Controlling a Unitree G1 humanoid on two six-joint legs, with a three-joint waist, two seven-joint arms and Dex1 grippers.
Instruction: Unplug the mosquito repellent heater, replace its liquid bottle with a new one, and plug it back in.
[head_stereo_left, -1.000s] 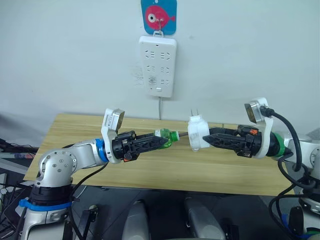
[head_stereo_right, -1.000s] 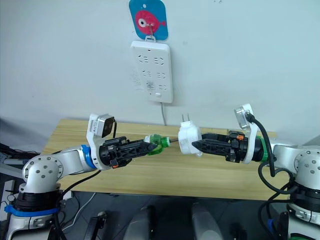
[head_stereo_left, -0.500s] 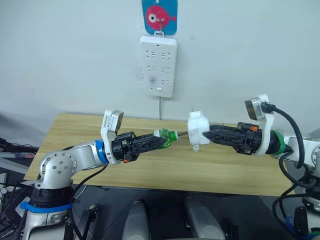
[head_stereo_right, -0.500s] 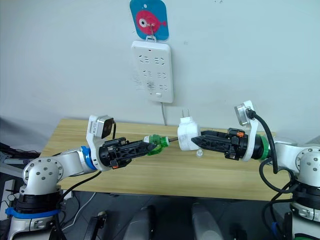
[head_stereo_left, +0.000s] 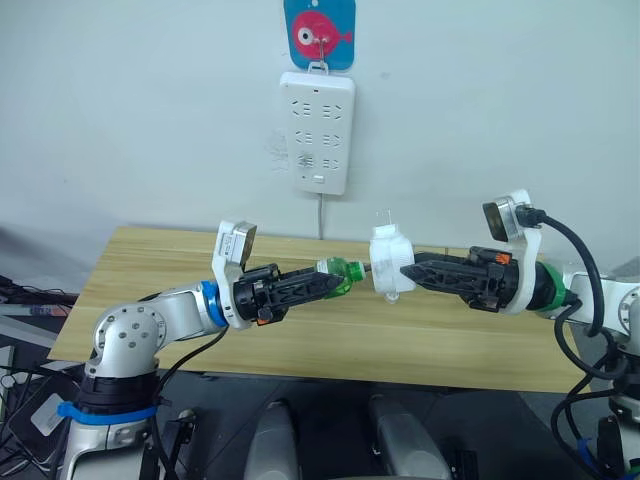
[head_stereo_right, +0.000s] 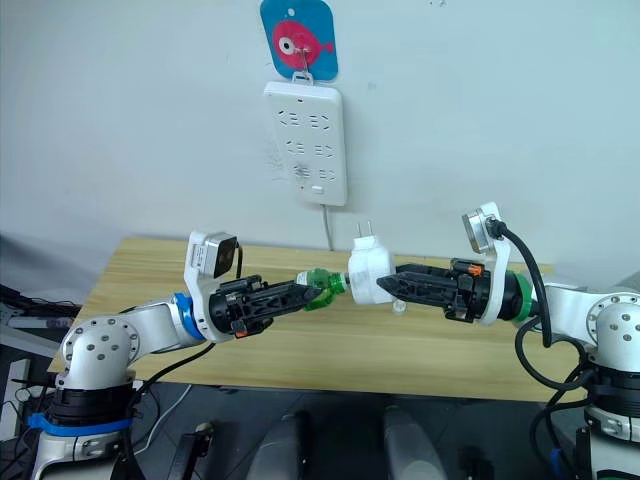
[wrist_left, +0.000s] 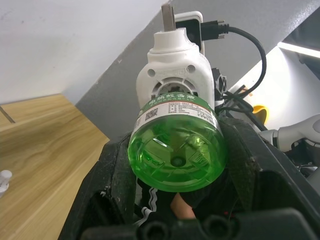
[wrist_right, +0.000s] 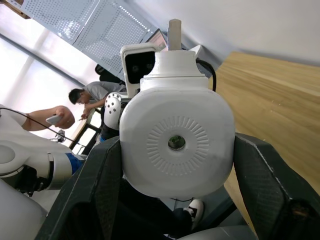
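- The right gripper (head_stereo_left: 418, 271) is clamped on the mosquito repellent heater (head_stereo_left: 389, 263), a finger on each side of its white body, and holds it in the air above the wooden table (head_stereo_left: 300, 345).
- The heater's two plug prongs (head_stereo_left: 383, 217) point upward; its round vented face (wrist_right: 176, 142) is turned toward the right wrist camera.
- The left gripper (head_stereo_left: 335, 283) is closed around a green liquid bottle (head_stereo_left: 344, 272) and holds it level, neck toward the heater.
- In the eye views the bottle's (wrist_left: 176, 148) neck is still just outside the heater's underside opening (wrist_left: 175, 86); only the wick reaches it.
- A white power strip (head_stereo_left: 315, 132) hangs on the wall above the table, below a blue hook plate with a red fish (head_stereo_left: 318, 31); its sockets are unoccupied.
- A small white cap-like item (head_stereo_left: 394, 296) lies on the table under the heater.
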